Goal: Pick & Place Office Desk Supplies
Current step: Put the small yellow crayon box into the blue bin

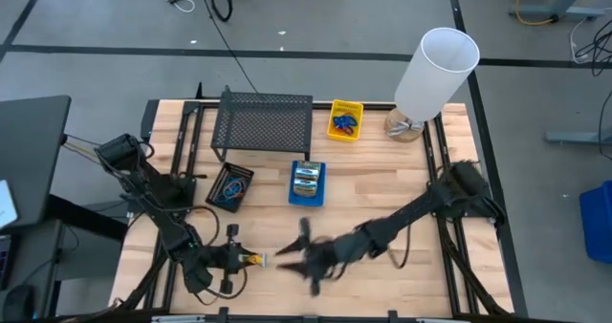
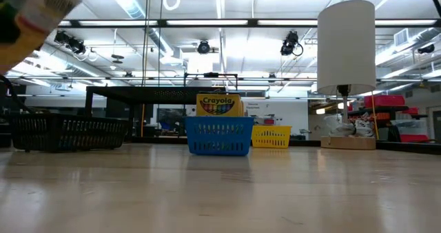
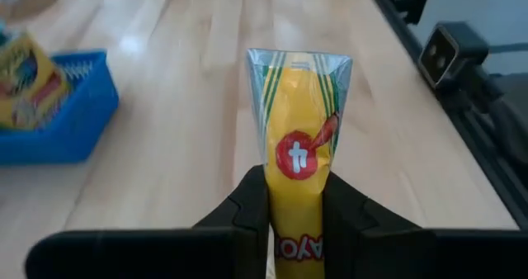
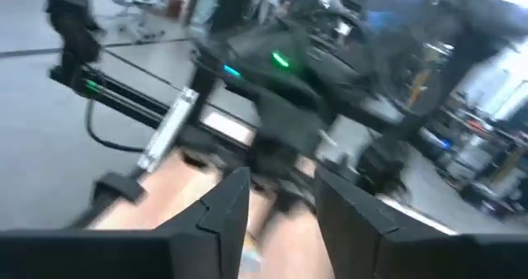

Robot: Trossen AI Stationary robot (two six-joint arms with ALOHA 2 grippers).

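A small yellow-and-green crayon box point(image 3: 301, 147) in clear wrap is held by my left gripper point(image 1: 241, 259), near the table's front edge, left of centre. It shows blurred at the low view's top left point(image 2: 43, 11). My right gripper point(image 1: 290, 254) reaches in from the right and faces the box's free end, its fingers point(image 4: 221, 206) apart. Another crayon box point(image 2: 219, 105) stands in the blue bin point(image 1: 307, 183). The yellow bin point(image 1: 345, 119) holds coloured loops. The black bin point(image 1: 230, 186) sits left of the blue one. My left gripper pinches the crayon box between its two fingers point(image 3: 250, 206), on two opposite sides near the box's rear end point(image 3: 295, 229). The box runs forward along the fingers and sticks out toward the table's right. It is lifted clear of the table.
A black wire-mesh rack point(image 1: 265, 122) stands at the back, left of centre. A tall white cylinder point(image 1: 435, 70) stands on a wooden base at the back right. Bare wood lies between the bins and the front edge.
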